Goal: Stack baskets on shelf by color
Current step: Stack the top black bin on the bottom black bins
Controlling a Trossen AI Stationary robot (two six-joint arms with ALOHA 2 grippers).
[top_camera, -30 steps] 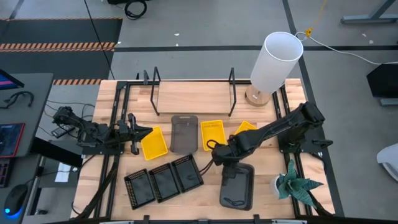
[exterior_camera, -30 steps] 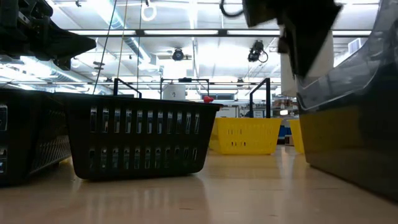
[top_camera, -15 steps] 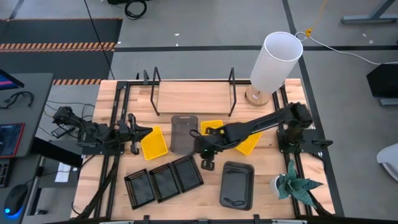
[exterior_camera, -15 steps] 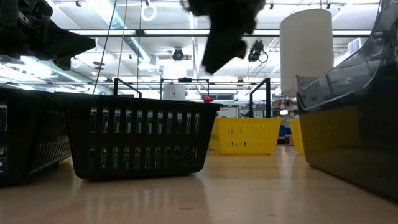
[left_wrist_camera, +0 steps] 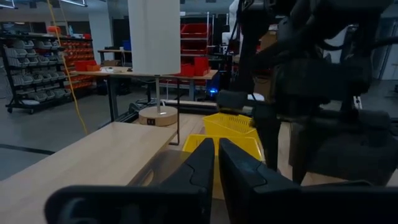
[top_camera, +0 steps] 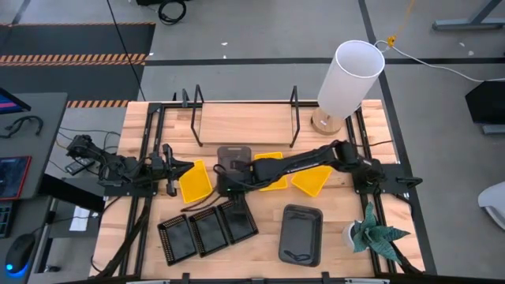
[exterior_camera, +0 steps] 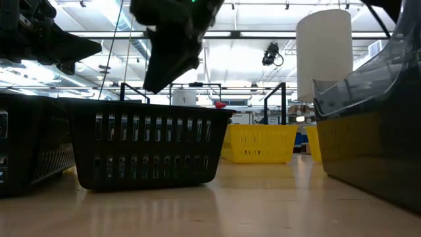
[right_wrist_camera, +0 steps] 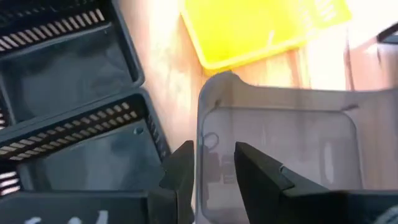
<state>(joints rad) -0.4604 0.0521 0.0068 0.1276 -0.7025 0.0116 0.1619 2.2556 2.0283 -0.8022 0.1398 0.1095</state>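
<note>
You had nothing stacked yet: the shelf [top_camera: 245, 124] at twelve o'clock stood bare, and all the baskets [top_camera: 207, 229] lay loose on the table. Your right gripper [top_camera: 224, 186], fingers parted and empty, hovered over the near rim of a grey basket [top_camera: 234, 161] at centre. Your left gripper [top_camera: 170, 170], pinched shut, waited at nine o'clock.

Right gripper [top_camera: 223, 187] swings across the tabletop from above the front dark grey basket [top_camera: 301, 234] to the near end of the grey basket [top_camera: 233, 162] by the shelf.
</note>
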